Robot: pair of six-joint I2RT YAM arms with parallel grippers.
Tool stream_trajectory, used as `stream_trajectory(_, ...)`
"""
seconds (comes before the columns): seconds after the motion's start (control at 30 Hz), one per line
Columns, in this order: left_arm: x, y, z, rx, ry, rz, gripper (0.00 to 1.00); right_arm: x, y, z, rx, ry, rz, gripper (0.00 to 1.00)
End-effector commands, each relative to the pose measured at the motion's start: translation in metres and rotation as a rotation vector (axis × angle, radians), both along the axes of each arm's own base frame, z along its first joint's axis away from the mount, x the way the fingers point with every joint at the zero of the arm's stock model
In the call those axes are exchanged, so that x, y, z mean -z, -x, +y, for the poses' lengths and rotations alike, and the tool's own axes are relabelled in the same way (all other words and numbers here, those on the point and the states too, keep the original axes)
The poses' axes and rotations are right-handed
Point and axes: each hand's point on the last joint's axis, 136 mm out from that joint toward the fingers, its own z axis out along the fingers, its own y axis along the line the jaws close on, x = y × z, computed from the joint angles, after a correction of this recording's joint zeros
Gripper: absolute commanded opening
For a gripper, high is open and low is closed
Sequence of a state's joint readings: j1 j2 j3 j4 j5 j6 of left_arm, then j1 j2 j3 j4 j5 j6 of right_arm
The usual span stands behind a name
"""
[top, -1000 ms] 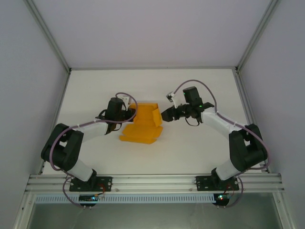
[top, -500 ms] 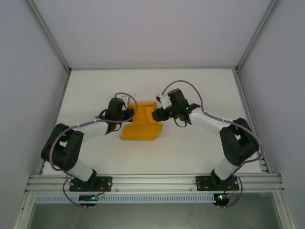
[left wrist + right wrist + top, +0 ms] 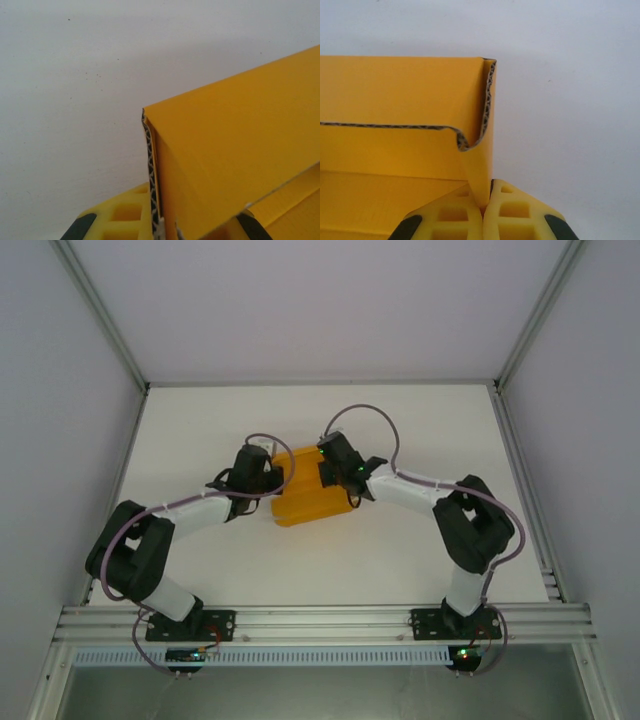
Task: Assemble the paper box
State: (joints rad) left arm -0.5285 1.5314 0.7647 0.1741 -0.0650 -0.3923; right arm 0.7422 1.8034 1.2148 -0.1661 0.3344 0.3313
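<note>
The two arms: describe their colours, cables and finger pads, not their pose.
Both the left arm and right arm have white links, black joints and looping lilac cables. A green light glows on the right wrist. The fingers are yellow with square cells and black corners.

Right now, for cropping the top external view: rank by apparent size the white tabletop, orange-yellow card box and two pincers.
1. white tabletop
2. orange-yellow card box
3. left pincer and right pincer: too alike to rank, both at the box.
</note>
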Motion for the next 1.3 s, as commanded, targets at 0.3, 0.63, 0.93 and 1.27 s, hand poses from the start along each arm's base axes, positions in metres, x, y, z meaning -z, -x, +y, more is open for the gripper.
stream_trajectory(0.3, -0.020, -0.004, -0.013, -0.016, 0.029, -0.011, 0.00, -0.003, -0.014, -0.031, 0.242, 0.164, -0.065, 0.14)
stream_trajectory(0.63, -0.025, 0.001, -0.015, 0.005, 0.036, -0.023, 0.00, -0.009, -0.024, -0.016, 0.113, -0.026, -0.082, 0.02)
stream_trajectory(0.93, -0.027, 0.001, -0.014, -0.025, 0.039, -0.016, 0.00, -0.008, -0.028, -0.067, 0.408, 0.248, -0.140, 0.00)
stream_trajectory(1.27, -0.025, -0.002, -0.012, -0.062, 0.035, 0.005, 0.00, -0.024, -0.032, -0.069, 0.523, 0.287, -0.213, 0.00)
